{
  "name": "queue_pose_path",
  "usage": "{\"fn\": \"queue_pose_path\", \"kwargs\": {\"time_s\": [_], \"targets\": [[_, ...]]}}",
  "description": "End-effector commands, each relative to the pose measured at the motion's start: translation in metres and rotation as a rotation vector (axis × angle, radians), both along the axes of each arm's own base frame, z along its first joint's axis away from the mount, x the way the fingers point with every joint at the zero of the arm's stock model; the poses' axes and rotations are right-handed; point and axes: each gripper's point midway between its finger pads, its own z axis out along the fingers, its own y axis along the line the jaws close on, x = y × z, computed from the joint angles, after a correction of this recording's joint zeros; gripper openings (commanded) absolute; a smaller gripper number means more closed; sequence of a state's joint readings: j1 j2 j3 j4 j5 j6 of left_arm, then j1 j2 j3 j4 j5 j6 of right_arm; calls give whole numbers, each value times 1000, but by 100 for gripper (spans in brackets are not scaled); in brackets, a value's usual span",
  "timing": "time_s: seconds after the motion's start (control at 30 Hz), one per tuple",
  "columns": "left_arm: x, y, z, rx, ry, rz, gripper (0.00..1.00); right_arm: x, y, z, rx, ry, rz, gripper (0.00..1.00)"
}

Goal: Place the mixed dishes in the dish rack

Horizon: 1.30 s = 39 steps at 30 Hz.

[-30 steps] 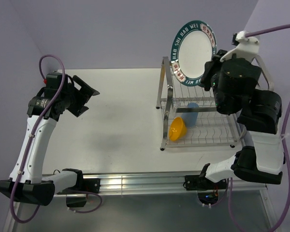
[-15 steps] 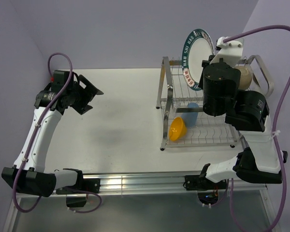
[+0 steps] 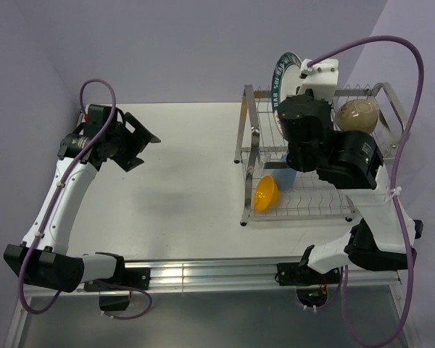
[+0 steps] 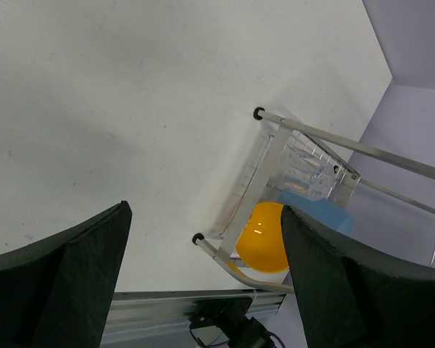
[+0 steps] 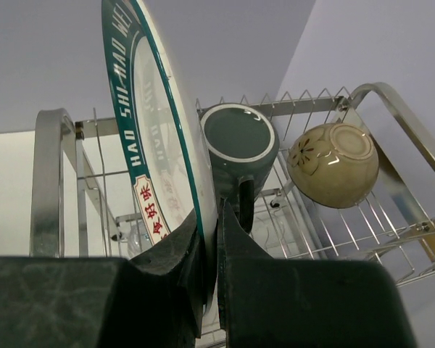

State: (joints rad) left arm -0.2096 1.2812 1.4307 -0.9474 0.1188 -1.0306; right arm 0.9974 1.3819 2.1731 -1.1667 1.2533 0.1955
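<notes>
The dish rack point(image 3: 241, 132) stands at the right of the table. My right gripper point(image 5: 216, 217) is shut on the rim of the white plate with teal lettered rim point(image 5: 152, 145), which it holds upright and edge-on point(image 3: 281, 76) over the rack's upper tier. On that tier, right of the plate, lie the dark mug point(image 5: 239, 141) and the beige bowl point(image 5: 333, 163). The lower tier holds the small orange bowl point(image 3: 266, 193), the light blue tumbler point(image 3: 288, 171) and a clear glass point(image 4: 308, 163). My left gripper point(image 3: 141, 140) hangs open and empty over the table's left side.
The rack's curved handle ends point(image 5: 47, 167) rise on either side of the plate. Its left feet point(image 4: 197, 238) rest on bare white table point(image 3: 188, 159). A purple wall stands behind and to the right of the rack.
The right arm has swung the plate left and turned it edge-on over the rack's upper tier, uncovering the beige bowl. The left arm has drifted slightly down and to the right.
</notes>
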Motion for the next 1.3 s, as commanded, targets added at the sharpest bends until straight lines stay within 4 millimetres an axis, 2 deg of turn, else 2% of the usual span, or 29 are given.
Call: {"fn": "queue_pose_path", "kwargs": {"time_s": [0.0,0.47,0.83,1.27], "targets": [[2,-1,8,-1,-40,-1,90,-4,-6,4,62,-32,-35,0],[-7,1,-5,6,-11,-3,90,-4,-3,-13,53,14,-68,0],[-11,1,-10,8,1,-12,91,-6,-9,-9,60,-4,-92,0],[-14,0,-14,-5,2,-10,91,-7,-36,-14,35,-1,-119,0]]}}
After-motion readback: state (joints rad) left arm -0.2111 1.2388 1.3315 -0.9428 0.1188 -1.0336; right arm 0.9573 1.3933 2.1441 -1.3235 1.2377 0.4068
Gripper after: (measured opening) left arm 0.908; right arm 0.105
